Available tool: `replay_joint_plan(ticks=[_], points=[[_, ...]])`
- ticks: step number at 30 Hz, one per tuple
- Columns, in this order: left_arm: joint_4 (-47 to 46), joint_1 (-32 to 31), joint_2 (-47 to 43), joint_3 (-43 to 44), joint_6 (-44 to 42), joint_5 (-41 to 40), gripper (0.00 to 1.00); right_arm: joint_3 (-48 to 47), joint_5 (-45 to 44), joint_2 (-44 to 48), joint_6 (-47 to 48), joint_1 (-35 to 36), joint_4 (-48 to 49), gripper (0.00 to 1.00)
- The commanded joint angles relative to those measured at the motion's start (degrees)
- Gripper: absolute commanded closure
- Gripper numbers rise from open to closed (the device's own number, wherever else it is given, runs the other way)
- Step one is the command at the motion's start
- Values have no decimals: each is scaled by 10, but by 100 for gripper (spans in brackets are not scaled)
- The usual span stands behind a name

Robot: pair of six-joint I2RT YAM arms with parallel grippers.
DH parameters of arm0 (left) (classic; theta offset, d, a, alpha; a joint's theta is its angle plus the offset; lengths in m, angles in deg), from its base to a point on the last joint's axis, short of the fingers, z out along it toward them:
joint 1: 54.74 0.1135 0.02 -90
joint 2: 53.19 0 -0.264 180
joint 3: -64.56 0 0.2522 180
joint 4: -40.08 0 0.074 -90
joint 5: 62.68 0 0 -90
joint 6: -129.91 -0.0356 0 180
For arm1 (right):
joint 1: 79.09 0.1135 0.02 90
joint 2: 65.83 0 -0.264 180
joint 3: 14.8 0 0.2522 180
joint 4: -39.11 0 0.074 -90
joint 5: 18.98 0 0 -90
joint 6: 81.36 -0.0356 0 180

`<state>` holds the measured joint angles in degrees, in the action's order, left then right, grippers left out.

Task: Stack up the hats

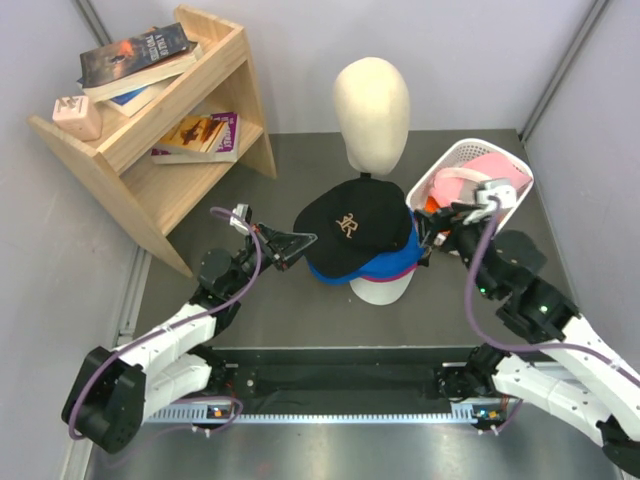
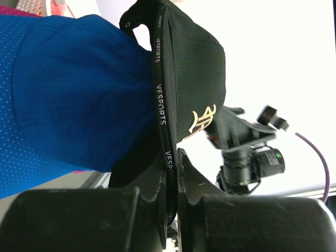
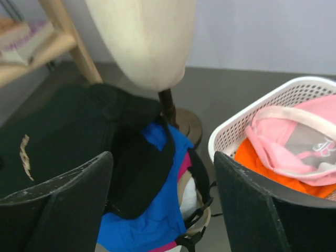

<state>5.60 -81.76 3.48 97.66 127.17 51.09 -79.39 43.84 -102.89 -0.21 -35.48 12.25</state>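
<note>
On the tabletop (image 1: 300,320), our left hand (image 1: 294,241) clamps the brim of the black cap (image 1: 355,225), atop the blue cap (image 1: 400,262); we see our right hand (image 1: 428,238) spread wide beside the basket (image 1: 452,156).

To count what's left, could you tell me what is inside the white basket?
A light pink cap lies over an orange hat; anything beneath them is hidden.

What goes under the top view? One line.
Left gripper pinches the black cap atop the blue cap; right gripper hangs open beside the basket holding a pink cap.
</note>
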Motion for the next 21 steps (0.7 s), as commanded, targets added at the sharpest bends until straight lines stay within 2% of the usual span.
replay_joint_plan(ticks=[1, 5, 11, 21], points=[[-56, 8, 3, 0, 5, -5, 100, 24, 67, -53, -13, -13, 31, 25], [-57, 11, 2, -1, 4, -4, 100, 37, 186, -89, -15, -64, 68, 29], [-53, 14, 6, 8, -3, 12, 100, 65, 286, -109, -29, -123, 113, 33], [-46, 16, 7, 23, -10, 29, 100, 78, 326, -131, -39, -149, 117, 46]])
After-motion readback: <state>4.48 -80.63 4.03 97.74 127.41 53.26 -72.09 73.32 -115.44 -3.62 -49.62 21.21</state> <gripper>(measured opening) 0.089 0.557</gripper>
